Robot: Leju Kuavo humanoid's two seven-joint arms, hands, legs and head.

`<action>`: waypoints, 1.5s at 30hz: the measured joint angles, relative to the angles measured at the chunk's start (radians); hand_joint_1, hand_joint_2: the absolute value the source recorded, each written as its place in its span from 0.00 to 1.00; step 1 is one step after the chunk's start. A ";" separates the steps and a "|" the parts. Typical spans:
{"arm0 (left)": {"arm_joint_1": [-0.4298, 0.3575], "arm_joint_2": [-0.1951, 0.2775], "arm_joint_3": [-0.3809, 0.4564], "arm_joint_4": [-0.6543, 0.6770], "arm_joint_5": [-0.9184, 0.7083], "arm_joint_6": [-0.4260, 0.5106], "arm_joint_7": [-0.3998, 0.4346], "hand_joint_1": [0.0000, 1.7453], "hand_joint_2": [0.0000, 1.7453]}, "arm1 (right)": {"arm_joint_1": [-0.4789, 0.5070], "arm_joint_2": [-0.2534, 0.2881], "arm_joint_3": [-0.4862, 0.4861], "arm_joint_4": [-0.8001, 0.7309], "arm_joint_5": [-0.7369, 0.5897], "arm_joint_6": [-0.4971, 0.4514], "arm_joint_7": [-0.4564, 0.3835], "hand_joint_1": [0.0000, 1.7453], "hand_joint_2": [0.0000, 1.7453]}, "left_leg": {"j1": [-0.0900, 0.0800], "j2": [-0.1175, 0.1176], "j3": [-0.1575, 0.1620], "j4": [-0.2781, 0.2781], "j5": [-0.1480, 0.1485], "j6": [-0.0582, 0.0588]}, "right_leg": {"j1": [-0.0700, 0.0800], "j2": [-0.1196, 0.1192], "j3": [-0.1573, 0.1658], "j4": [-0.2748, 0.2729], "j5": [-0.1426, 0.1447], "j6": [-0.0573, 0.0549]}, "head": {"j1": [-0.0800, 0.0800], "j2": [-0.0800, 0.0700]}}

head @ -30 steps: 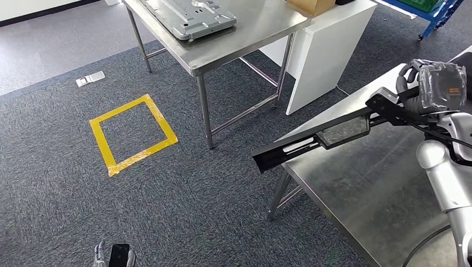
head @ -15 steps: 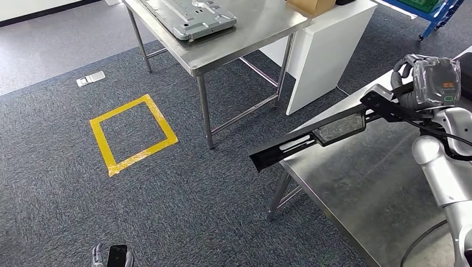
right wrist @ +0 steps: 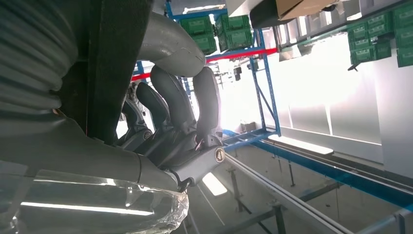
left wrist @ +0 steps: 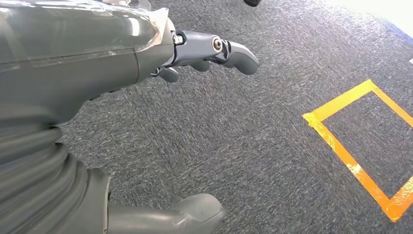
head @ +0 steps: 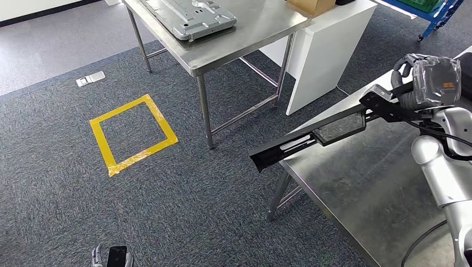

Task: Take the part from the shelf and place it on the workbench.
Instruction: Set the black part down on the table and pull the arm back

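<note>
A long black part [head: 311, 137] hangs slanted over the near corner of the steel workbench [head: 378, 194], its free end jutting past the bench's edge above the carpet. My right hand [head: 417, 78] grips the part's far end; in the right wrist view the part [right wrist: 117, 58] is a dark bar with the fingers [right wrist: 170, 102] curled round it. My left hand [head: 113, 257] hangs low by the carpet at the bottom of the head view. In the left wrist view that hand [left wrist: 204, 53] holds nothing, its fingers apart.
A second steel table [head: 261, 28] with a grey metal plate [head: 189, 16] stands behind. A white cabinet [head: 328, 50] sits next to it. A yellow tape square [head: 133, 133] marks the carpet at left. Blue shelving [head: 439, 14] with green bins stands at the far right.
My right hand has lifted slightly and drawn the black part a little to the left and up. The left hand has barely moved.
</note>
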 joint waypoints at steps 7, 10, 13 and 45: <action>0.001 -0.005 0.011 0.000 -0.007 0.000 0.000 0.00 1.00 | -0.005 0.005 0.009 0.002 0.002 -0.009 0.000 0.87 1.00 | 0.000 0.000 0.000 0.000 0.000 0.000 | 0.000 0.000 0.000 0.000 0.000 0.000 | 0.000 0.000; 0.001 -0.006 0.012 0.000 -0.008 0.000 0.000 0.00 1.00 | -0.006 0.006 0.010 0.004 -0.001 -0.010 0.000 0.87 1.00 | 0.000 0.000 0.000 0.000 0.000 0.000 | 0.000 0.000 0.000 0.000 0.000 0.000 | 0.000 0.000; 0.002 -0.007 0.014 0.000 -0.007 0.000 0.000 0.00 1.00 | -0.006 0.006 0.010 0.006 -0.006 -0.010 -0.001 0.87 1.00 | 0.000 0.000 0.000 0.000 0.000 0.000 | 0.000 0.000 0.000 0.000 0.000 0.000 | 0.000 0.000; -0.043 0.020 0.014 0.139 0.075 -0.118 0.057 0.00 1.00 | -0.008 0.018 0.022 0.014 0.025 -0.011 0.024 0.87 1.00 | 0.000 0.000 0.000 0.000 0.000 0.000 | 0.000 0.000 0.000 0.000 0.000 0.000 | 0.000 0.000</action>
